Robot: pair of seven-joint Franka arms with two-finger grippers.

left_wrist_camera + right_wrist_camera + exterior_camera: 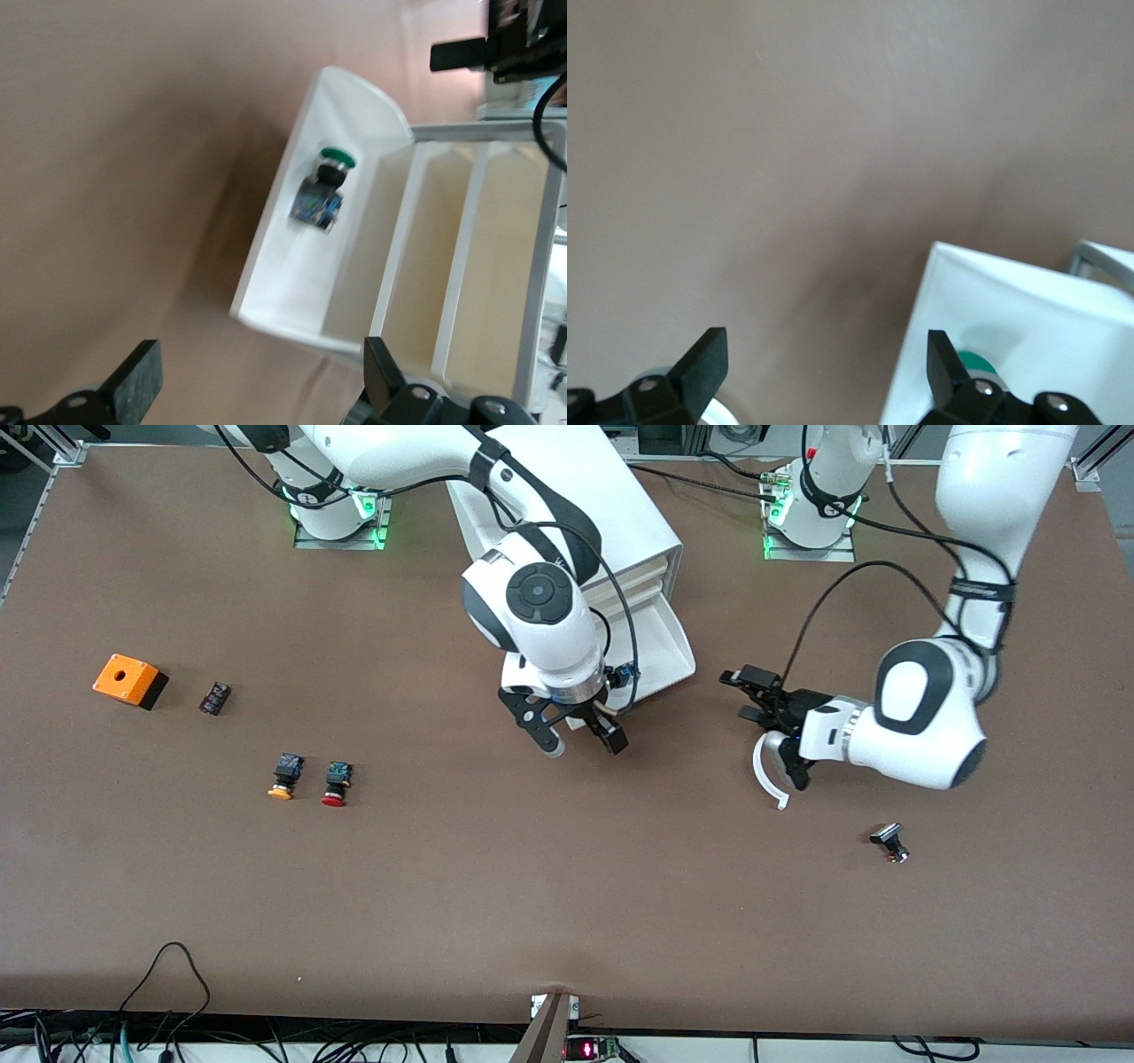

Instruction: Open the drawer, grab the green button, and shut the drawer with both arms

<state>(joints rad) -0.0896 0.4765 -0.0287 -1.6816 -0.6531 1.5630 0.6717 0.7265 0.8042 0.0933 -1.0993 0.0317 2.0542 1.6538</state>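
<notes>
Green-capped black pushbutton [322, 189] is lying in your open white tray drawer [292, 212]; right gripper [576, 737], jaws apart, is risking clipping the rim, while left gripper [767, 691], jaws apart, is moving beside.

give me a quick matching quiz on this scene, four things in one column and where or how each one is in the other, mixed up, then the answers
Things:
1. drawer
2. button
3. right gripper
4. left gripper

Places or states:
A. lying inside the tray, green cap showing
B. jaws open, just above the pulled-out tray's front edge
C. pulled out of the cabinet
D. jaws open, over the table beside the tray, toward the left arm's end

Pairs: 1-C, 2-A, 3-B, 4-D
</notes>
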